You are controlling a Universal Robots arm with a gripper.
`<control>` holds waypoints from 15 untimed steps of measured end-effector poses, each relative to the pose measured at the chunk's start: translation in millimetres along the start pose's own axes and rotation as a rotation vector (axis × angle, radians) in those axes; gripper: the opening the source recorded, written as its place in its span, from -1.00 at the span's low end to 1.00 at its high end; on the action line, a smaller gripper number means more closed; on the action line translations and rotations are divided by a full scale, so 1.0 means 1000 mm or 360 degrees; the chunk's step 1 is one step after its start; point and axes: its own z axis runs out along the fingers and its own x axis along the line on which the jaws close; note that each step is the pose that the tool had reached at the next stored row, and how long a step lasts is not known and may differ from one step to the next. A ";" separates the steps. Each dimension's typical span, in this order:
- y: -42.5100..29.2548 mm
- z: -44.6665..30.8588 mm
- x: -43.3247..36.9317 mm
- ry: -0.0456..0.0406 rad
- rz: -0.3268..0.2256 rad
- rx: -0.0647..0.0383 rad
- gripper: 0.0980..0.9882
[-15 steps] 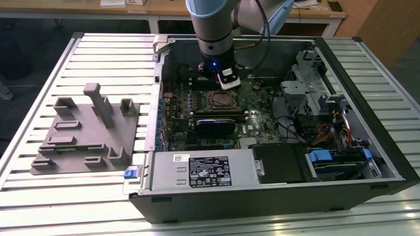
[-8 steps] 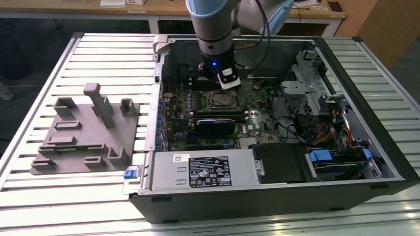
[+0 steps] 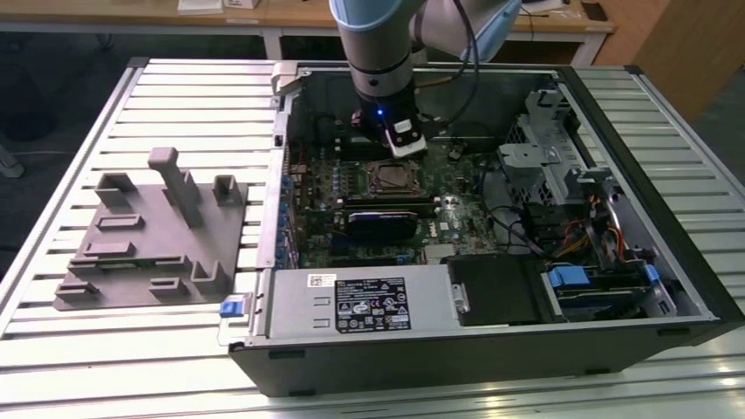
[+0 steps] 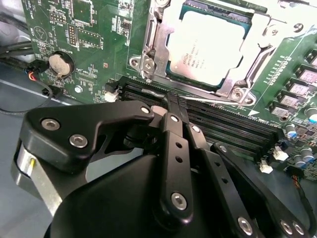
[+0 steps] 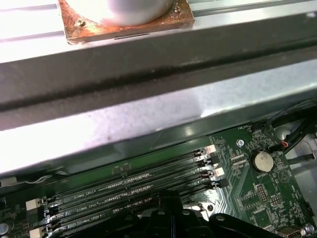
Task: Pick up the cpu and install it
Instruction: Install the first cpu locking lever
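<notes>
CPU (image 4: 205, 47) first: it lies flat in its socket on the green motherboard (image 4: 94, 44), pale metal top up, with the silvery socket frame (image 4: 153, 37) around it. In the exterior view I see the same square seat (image 3: 392, 177) near the middle of the open computer case (image 3: 652, 288), and my gripper (image 3: 402, 142) hangs just above and behind it.

In the second wrist view my gripper (image 4: 176, 101) has its two black fingers (image 4: 171, 111) pressed together with nothing between them, their tips over the memory slots (image 4: 223, 126) just beside the socket and apart from the chip. So I hold nothing, and the chip looks already seated, though I cannot tell whether the frame is latched down over it.

As a thing to handle, I judge it light, stiff and thin, with a smooth metal lid that would slide under a loose grip. Its underside contacts and the socket beneath are surely fragile, so it wants no tilt and no pressing. The fair place to take it is by two opposite edges of the rim, kept level. The grey fixture (image 3: 152, 236) sits on the slatted table (image 3: 174, 96), well apart from the case, on the exterior view's left.
</notes>
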 end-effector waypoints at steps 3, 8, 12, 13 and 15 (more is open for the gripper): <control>-0.0003 0.0014 0.0002 -0.0005 -0.0001 -0.0001 -0.98; -0.0011 0.0038 0.0006 -0.0011 -0.0003 0.0001 -0.98; -0.0017 0.0059 0.0009 -0.0014 -0.0005 0.0006 -0.98; -0.0018 0.0062 0.0010 -0.0014 -0.0006 0.0008 -0.98; -0.0022 0.0069 0.0011 -0.0016 -0.0007 0.0013 -0.98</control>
